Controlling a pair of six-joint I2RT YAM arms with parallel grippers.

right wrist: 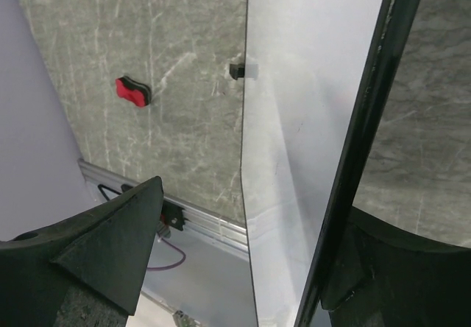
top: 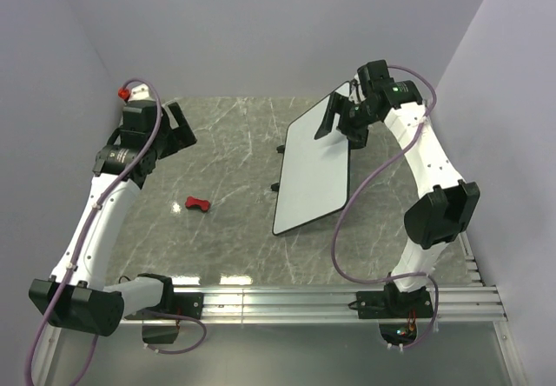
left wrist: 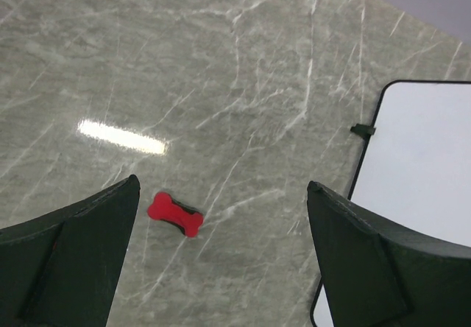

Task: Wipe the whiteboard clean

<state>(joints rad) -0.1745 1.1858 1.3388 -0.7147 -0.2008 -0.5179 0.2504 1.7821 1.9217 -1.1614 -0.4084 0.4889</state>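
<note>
Now we see left gripper apart over eraser, right gripper apart straddling whiteboard rim; unclamped board could slip.

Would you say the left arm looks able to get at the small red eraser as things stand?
Probably yes. The left tool is open, and nothing stands between it and the eraser, which lies by itself on the table. The whiteboard is off to one side.
</note>
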